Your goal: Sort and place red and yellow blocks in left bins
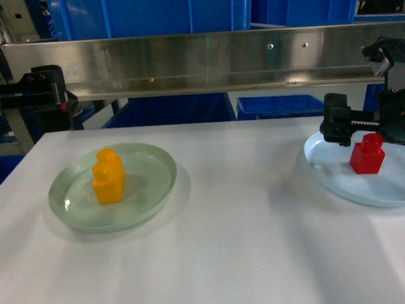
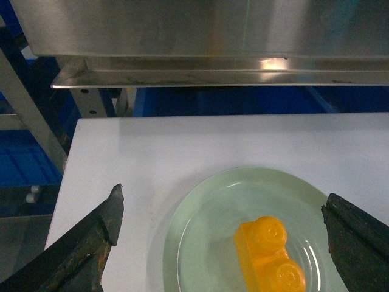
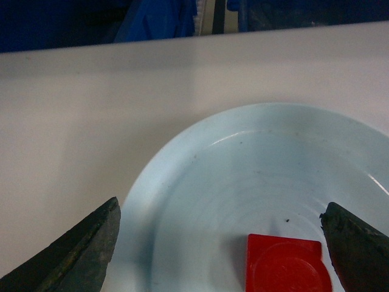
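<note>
The right gripper [image 3: 222,243] hangs low over the pale blue plate [image 1: 400,190] with its jaws spread wide, I think to come down around the red block [image 1: 367,154] – this block stands in the plate, not yet pinched. The left gripper [image 2: 225,234] is also spread, above the pale green plate [image 1: 74,209], where the yellow block [image 1: 109,176] stands alone. The blue bins [image 1: 151,9] wait behind the metal rail [image 1: 196,62], and what they contain is hidden from view
</note>
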{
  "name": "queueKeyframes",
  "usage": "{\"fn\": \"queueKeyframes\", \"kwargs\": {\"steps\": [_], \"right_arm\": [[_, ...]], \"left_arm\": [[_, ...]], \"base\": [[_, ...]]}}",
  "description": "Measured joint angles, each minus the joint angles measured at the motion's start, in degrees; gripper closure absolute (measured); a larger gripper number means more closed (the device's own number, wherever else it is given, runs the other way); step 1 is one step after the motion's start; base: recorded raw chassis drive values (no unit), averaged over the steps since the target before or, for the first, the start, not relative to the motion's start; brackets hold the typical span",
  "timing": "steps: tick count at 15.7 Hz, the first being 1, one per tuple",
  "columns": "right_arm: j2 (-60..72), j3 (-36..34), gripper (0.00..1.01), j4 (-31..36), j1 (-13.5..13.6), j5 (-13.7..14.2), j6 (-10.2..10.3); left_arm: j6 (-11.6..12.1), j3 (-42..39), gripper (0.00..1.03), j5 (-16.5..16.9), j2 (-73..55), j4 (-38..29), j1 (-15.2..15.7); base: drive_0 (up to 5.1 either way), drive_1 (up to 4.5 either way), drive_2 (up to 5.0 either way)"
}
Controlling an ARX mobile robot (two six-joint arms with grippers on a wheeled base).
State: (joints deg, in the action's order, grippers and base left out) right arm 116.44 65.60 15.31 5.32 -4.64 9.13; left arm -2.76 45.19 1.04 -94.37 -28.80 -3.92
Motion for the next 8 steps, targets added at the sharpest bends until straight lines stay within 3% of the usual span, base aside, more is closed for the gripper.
{"fn": "queueKeyframes", "kwargs": {"steps": [4, 8], "right_arm": [[4.8, 3.8, 0.03, -0.8, 0.3, 0.0, -2.8], [8.1, 7.1, 0.03, -2.1, 0.0, 1.0, -3.2]], "left_arm": [[0.0, 0.0, 0.05, 0.0, 0.0, 0.0, 0.0], [0.0, 0.0, 0.05, 0.0, 0.0, 0.0, 0.0]], "base": [[0.0, 0.0, 0.0], [0.0, 0.0, 0.0]]}}
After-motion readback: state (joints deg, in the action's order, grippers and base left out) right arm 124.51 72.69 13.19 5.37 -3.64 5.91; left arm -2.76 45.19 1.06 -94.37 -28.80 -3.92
